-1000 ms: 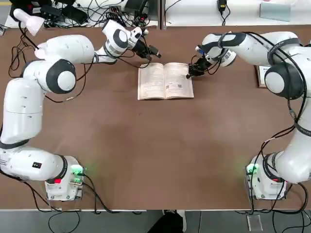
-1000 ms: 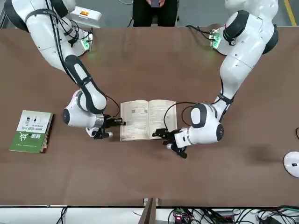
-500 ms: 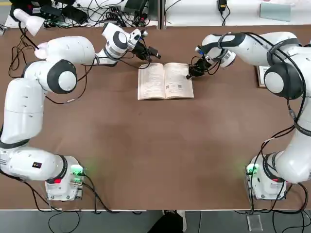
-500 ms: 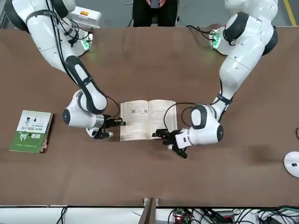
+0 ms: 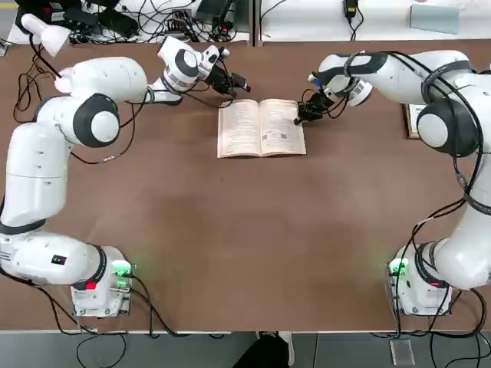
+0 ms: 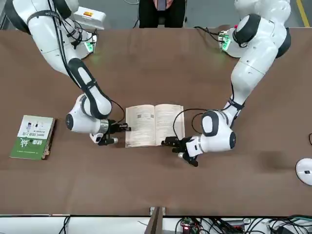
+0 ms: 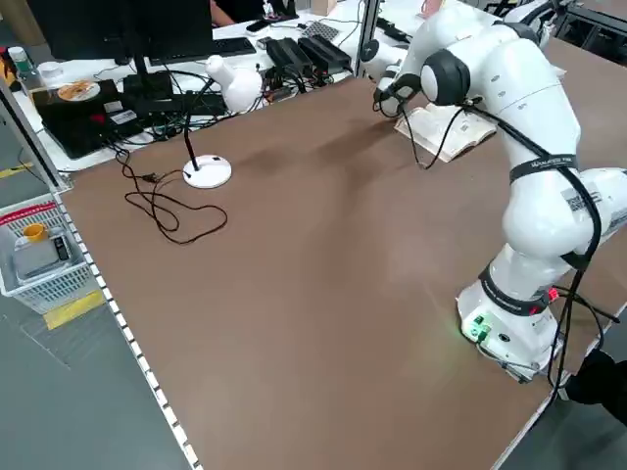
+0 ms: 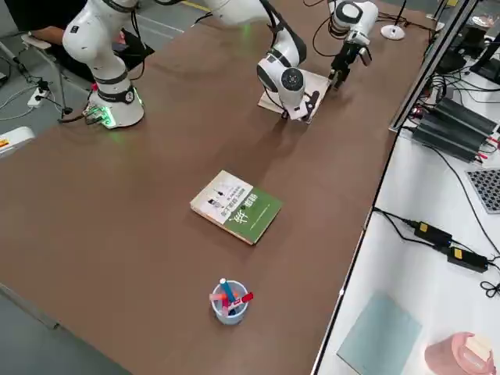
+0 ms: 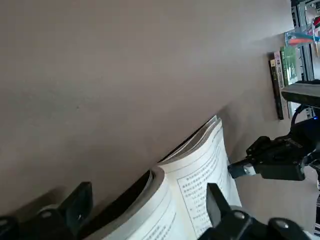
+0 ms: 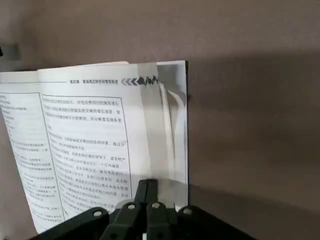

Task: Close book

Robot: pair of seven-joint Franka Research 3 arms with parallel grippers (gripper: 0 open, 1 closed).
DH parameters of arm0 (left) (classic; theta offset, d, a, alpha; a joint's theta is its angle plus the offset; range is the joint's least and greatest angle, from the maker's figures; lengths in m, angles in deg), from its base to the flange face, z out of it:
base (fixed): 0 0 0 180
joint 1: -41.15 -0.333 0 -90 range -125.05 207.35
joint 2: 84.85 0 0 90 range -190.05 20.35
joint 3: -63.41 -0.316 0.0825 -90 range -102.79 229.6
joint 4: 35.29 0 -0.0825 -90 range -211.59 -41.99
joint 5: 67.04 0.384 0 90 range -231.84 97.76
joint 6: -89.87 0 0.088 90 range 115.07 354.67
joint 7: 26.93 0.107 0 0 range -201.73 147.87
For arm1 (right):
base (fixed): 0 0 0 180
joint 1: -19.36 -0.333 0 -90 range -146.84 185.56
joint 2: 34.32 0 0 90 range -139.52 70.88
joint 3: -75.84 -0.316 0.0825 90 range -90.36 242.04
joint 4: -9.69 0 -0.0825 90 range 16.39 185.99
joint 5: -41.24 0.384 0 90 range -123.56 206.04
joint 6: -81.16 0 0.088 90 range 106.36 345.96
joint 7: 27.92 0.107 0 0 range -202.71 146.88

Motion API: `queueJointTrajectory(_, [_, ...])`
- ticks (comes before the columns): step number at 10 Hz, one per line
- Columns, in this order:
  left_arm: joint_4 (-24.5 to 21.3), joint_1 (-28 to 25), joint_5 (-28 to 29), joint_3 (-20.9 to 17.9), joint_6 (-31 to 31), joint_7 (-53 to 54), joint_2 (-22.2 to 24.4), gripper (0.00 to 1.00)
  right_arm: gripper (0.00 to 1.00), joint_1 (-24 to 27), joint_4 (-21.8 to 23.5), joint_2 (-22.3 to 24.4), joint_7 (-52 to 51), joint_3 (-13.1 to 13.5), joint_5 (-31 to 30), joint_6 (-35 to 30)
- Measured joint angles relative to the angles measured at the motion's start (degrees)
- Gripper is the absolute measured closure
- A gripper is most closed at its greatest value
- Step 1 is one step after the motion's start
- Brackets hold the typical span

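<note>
Cream-paged thin book (image 5: 261, 128) lies open mid-table at far side, light & floppy, best lifted by a cover's outer edge; right gripper (image 5: 305, 113), fingers together, at its corner; left gripper (image 5: 234, 80) spread wide, empty.

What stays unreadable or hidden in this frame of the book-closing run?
- Book cover: face down on the table, every view.
- Page text: too small, top and front views.
- Whether the right gripper touches the page edge: its fingers block the contact, right wrist view.
- Left gripper's rear: partly cut off by the picture's edge.
</note>
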Motion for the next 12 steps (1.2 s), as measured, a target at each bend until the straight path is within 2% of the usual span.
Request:
queueJointTrajectory(8, [0.61, -0.05, -0.01, 0.00, -0.14, 6.64, -1.51, 0.00, 0.99, 0.00, 0.00, 0.00, -0.02, 0.04, 0.00, 0.00])
queueJointTrajectory(12, [0.66, -0.07, -0.01, -0.01, -3.34, 11.38, -1.55, 0.00, 0.99, 0.00, 0.00, 0.00, -0.02, 0.06, 0.00, 0.00])
